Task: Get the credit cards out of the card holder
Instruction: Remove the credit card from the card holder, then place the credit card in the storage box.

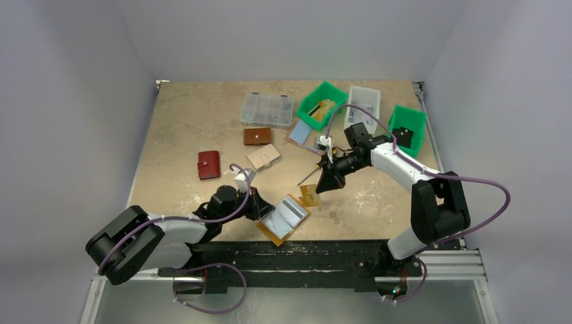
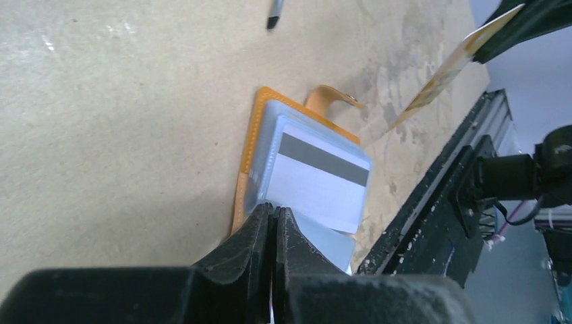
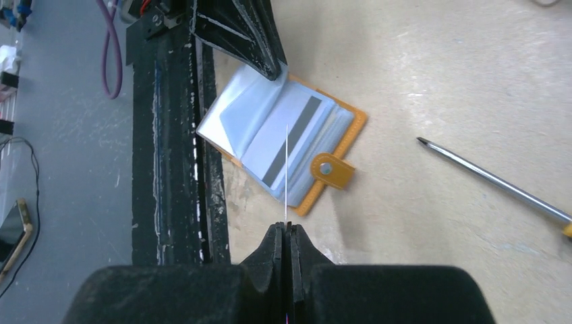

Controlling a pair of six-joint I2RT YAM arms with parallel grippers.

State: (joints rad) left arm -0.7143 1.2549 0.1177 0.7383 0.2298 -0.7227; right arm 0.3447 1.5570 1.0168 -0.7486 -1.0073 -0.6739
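- The card holder (image 1: pixel 283 220) lies open on the tabletop (image 1: pixel 189 121), close to the near edge and just beside the black rail (image 3: pixel 172 135)
- The left hand (image 2: pixel 274 212) is closed tight on the left side of the card holder and pins it down. I cannot tell if it pinches the yellow cover or only a clear pocket
- The right hand (image 3: pixel 287 229) is closed on the lifted card (image 2: pixel 442 71). It holds it in the air, above the card holder and not touching it. From the right wrist the lifted card shows only as a thin white line, edge on
- So I think the step is this: one card is out and needs a place to go
- The striped card (image 3: pixel 287 135), white with a grey stripe, sits in the top pocket, so the job is not done. More cards may be under it, but I cannot see them
- A screwdriver (image 3: pixel 492 179) lies on the tabletop near the card holder, but apart from it
- Next, I think the right hand should carry the lifted card to a bare bit of tabletop, away from the screwdriver, and let go
- Then it needs to come in low and pinch the free edge of the striped card
- The left hand should hold on for that, or the card holder may slide or flip shut
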